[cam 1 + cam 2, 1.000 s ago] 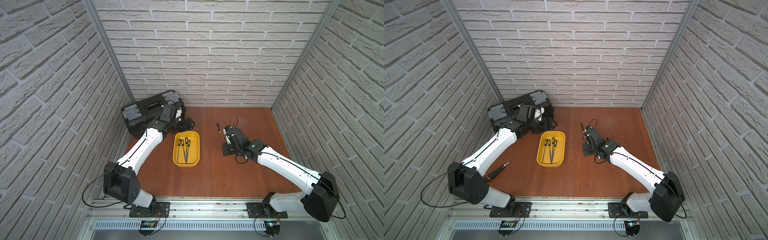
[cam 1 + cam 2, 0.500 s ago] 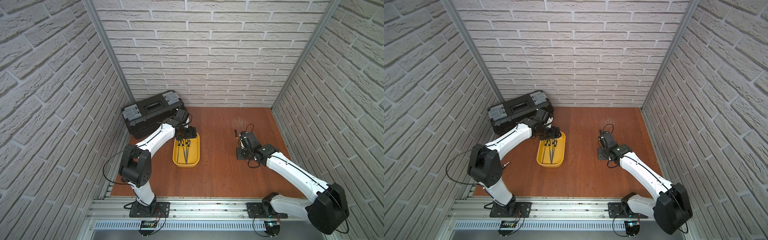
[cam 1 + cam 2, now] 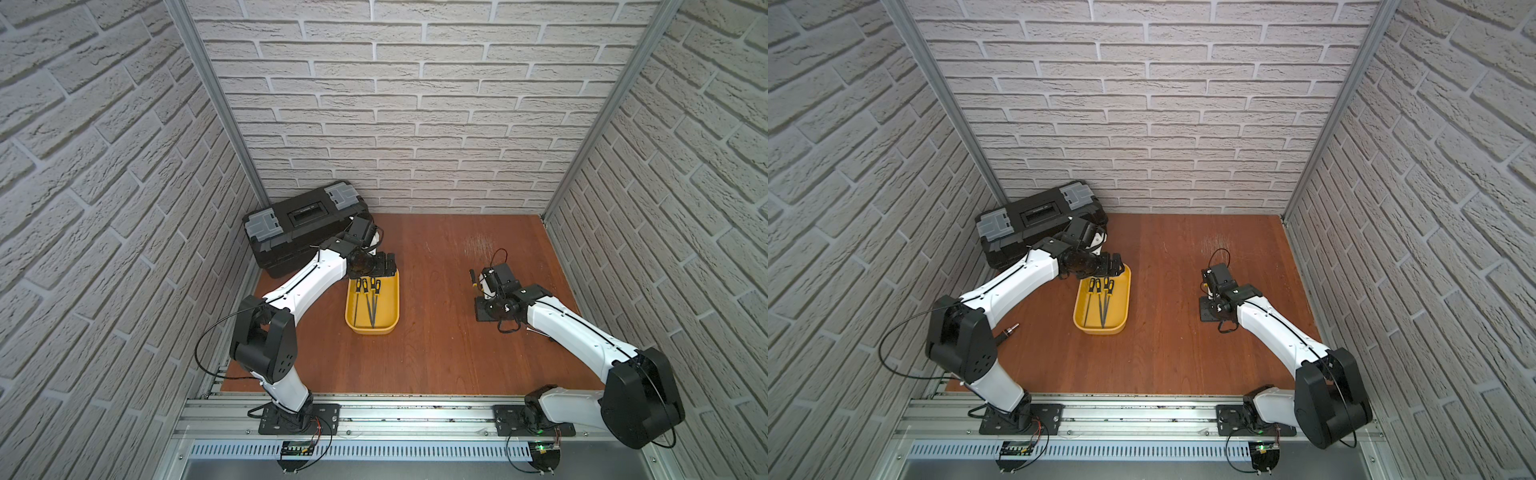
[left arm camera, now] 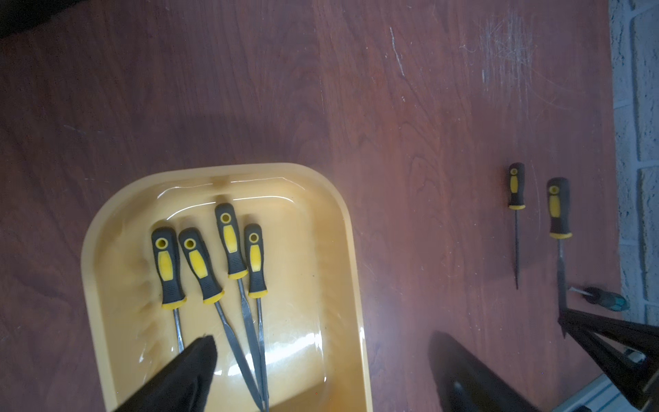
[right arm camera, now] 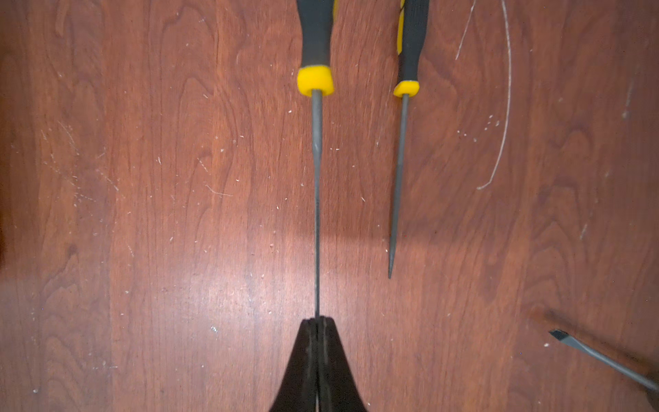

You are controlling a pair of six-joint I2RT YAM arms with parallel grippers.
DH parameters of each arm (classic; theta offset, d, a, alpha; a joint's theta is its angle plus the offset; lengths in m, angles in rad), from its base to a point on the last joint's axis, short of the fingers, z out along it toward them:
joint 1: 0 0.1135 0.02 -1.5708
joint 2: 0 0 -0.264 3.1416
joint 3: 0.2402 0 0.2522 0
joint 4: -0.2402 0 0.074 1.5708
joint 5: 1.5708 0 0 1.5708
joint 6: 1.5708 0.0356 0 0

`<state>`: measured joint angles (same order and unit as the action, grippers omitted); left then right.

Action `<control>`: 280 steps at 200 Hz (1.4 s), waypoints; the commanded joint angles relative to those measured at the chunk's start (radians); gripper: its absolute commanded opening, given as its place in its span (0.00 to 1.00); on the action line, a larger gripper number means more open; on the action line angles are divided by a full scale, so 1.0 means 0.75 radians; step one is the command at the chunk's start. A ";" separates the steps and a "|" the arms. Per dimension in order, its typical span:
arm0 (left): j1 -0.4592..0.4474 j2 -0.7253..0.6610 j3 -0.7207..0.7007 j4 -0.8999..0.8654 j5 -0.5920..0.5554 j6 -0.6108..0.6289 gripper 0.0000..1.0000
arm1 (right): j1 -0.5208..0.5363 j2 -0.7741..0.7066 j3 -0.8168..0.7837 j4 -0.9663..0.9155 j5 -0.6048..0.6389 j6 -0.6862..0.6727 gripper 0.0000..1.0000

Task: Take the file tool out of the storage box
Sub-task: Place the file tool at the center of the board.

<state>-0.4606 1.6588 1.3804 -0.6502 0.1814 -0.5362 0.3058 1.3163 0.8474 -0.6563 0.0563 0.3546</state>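
The bench [image 3: 436, 357] is walled by brick on three sides, and most of its front half lies bare. The toolbox [image 3: 291, 232] fills the far left corner (tight to the walls). The tub [image 3: 372, 331] sits just in front of it, with a broad clear strip on its right.

The left claw [image 3: 386, 268] hangs spread wide over the tub's far end, gripping nothing; a second ago it was higher up. The right claw [image 5: 316, 321] is clenched on the blade tip of a file [image 5: 315, 82], out of the tub and well to its right, carried further right during that second. Four files [image 4: 199, 265] lie in the tub.

The wrist views show a second file [image 5: 406, 88] lying on the bench just beside the held one, and a screwdriver [image 4: 606, 298] near the brick edge, both hard to make out from above. Only a top view shows a small tool [image 3: 1005, 333] beside the left arm.
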 commanded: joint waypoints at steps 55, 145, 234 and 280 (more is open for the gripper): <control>-0.008 -0.031 -0.051 0.079 0.038 0.027 0.98 | -0.027 0.145 0.024 0.081 -0.048 -0.017 0.03; -0.012 -0.042 -0.085 0.098 0.036 0.009 0.98 | -0.027 0.180 -0.017 0.165 0.053 0.035 0.03; -0.021 -0.045 -0.085 0.092 0.031 0.008 0.99 | -0.027 0.223 -0.049 0.197 0.042 0.099 0.03; -0.023 -0.050 -0.088 0.088 0.026 0.010 0.99 | -0.027 0.253 -0.052 0.213 0.036 0.115 0.03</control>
<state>-0.4717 1.6539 1.3319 -0.6025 0.2028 -0.5343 0.2905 1.4906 0.8188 -0.5312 0.0830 0.4168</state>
